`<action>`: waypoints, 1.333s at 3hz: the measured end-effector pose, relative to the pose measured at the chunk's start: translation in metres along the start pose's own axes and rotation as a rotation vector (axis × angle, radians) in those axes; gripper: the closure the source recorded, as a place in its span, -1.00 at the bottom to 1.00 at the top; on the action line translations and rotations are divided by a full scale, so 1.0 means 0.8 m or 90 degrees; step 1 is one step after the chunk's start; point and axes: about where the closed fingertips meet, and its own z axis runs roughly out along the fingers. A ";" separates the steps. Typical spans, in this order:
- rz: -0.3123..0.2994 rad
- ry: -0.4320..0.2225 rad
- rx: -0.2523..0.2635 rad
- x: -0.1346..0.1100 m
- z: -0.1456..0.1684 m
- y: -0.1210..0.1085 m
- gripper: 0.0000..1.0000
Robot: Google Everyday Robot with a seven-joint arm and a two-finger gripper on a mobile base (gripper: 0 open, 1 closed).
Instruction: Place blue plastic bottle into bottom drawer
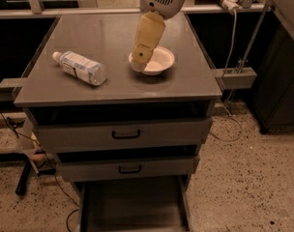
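Note:
The blue plastic bottle (80, 67) lies on its side on the left of the grey cabinet top (113, 35), white cap pointing to the back left. The bottom drawer (132, 204) is pulled out at the foot of the cabinet, and the part of its tray in view is bare. My gripper (138, 64) hangs from the white arm head over the left part of the white bowl (155, 60), about a bowl's width to the right of the bottle and apart from it.
Two upper drawers with black handles (126, 135) stand slightly open above the bottom one. A metal bracket and pole (239, 74) stick out at the cabinet's right side. Cables (40, 161) lie on the speckled floor at the left.

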 end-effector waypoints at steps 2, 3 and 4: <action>-0.012 -0.041 -0.050 -0.069 0.061 -0.008 -1.00; -0.023 -0.051 -0.071 -0.114 0.095 -0.019 -1.00; -0.024 -0.055 -0.073 -0.116 0.099 -0.021 -1.00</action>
